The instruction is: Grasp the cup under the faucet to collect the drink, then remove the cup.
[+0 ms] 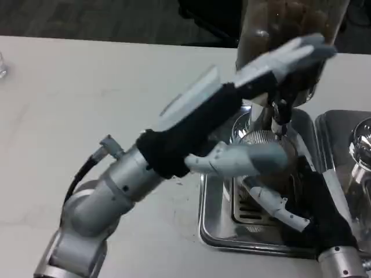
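Note:
A clear cup (pixel 259 141) stands on the steel drip tray (pixel 215 230), right below the small faucet (pixel 280 120) of a tall dispenser (pixel 290 23) filled with dark drink. My right hand (pixel 316 215) reaches in from the lower right; its white fingers (pixel 277 207) wrap the cup's lower part, much of it hidden behind my left thumb. My left arm crosses the picture diagonally. My left hand (pixel 281 57) is raised with fingers stretched out in the air in front of the dispenser, holding nothing. Drink level in the cup cannot be made out.
A shiny metal fitting (pixel 360 145) stands on a second tray at the right edge. A clear glass (pixel 2 63) sits at the far left edge. White tabletop (pixel 87 110) spreads to the left of the tray.

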Tool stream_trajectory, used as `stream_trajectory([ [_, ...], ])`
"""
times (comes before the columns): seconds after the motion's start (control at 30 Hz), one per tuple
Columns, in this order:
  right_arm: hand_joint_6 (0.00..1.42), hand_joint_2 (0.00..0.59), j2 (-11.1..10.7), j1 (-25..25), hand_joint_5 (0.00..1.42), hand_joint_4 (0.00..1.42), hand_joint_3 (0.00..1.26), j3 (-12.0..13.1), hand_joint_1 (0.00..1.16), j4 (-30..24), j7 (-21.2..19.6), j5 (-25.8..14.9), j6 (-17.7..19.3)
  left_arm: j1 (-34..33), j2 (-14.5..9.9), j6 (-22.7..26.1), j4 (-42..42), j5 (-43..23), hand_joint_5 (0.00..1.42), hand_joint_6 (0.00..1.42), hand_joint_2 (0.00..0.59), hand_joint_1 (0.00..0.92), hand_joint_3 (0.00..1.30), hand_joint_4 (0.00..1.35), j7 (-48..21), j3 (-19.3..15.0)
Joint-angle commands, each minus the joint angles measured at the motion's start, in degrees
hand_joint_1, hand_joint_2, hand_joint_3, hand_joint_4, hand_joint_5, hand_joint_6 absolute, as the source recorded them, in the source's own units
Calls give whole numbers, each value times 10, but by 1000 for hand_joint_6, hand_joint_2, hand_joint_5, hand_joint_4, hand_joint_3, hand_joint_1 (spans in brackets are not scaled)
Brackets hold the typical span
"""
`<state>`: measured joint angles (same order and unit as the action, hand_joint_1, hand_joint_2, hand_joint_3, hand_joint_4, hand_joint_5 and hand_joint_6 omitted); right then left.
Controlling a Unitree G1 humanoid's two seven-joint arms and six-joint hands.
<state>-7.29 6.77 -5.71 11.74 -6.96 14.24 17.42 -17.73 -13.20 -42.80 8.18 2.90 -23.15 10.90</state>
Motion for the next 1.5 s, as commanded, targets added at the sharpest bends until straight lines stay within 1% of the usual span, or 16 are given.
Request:
stream_trajectory([
  [0.03, 0, 217, 3, 3, 0, 0, 0, -1, 651, 13, 12, -9, -3, 27, -21, 5, -6, -10, 43, 0, 111, 0, 87, 0, 20, -42],
  [0.17, 0, 217, 2, -2, 0, 0, 0, -2, 652, 18, 16, -9, -1, 60, -34, -1, -3, -10, 4, 0, 113, 0, 58, 0, 31, -70],
  [0.27, 0, 215, 1, -4, 0, 0, 0, -2, 657, 22, 19, -10, 1, 113, -43, -21, 5, -3, 0, 0, 113, 0, 55, 0, 53, -104],
  [0.4, 0, 205, 2, -10, 0, 0, 0, -2, 681, 30, 21, -10, 4, 171, -47, -40, 35, 36, 0, 0, 123, 0, 45, 0, 98, -143],
  [0.57, 0, 200, 4, -25, 0, 0, 0, -2, 708, 48, 20, -10, 13, 215, -61, -61, 97, 95, 0, 0, 131, 0, 2, 0, 147, -161],
  [0.73, 0, 200, 7, -37, 0, 0, 0, -4, 711, 66, 22, -12, 21, 238, -61, -78, 139, 139, 0, 0, 134, 0, 0, 0, 192, -153],
  [0.87, 0, 200, 8, -50, 0, 0, 0, -5, 713, 84, 24, -14, 27, 237, -60, -74, 177, 181, 0, 0, 135, 0, 0, 0, 227, -136],
  [1.0, 0, 199, 11, -68, 0, 0, 0, -4, 713, 112, 32, -24, 30, 227, -69, -72, 211, 208, 0, 0, 136, 0, 0, 0, 249, -119],
  [1.23, 0, 198, 13, -79, 0, 0, 0, -8, 710, 128, 28, -22, 27, 221, -80, -72, 246, 207, 0, 0, 137, 0, 0, 0, 263, -100],
  [1.37, 0, 186, 17, -74, 0, 0, 0, -13, 739, 126, 34, -23, 28, 222, -81, -71, 248, 200, 0, 0, 137, 0, 0, 0, 267, -97],
  [1.5, 0, 188, 17, -68, 0, 0, 0, -19, 747, 119, 39, -22, 28, 222, -82, -70, 249, 195, 0, 0, 137, 0, 0, 0, 267, -95],
])
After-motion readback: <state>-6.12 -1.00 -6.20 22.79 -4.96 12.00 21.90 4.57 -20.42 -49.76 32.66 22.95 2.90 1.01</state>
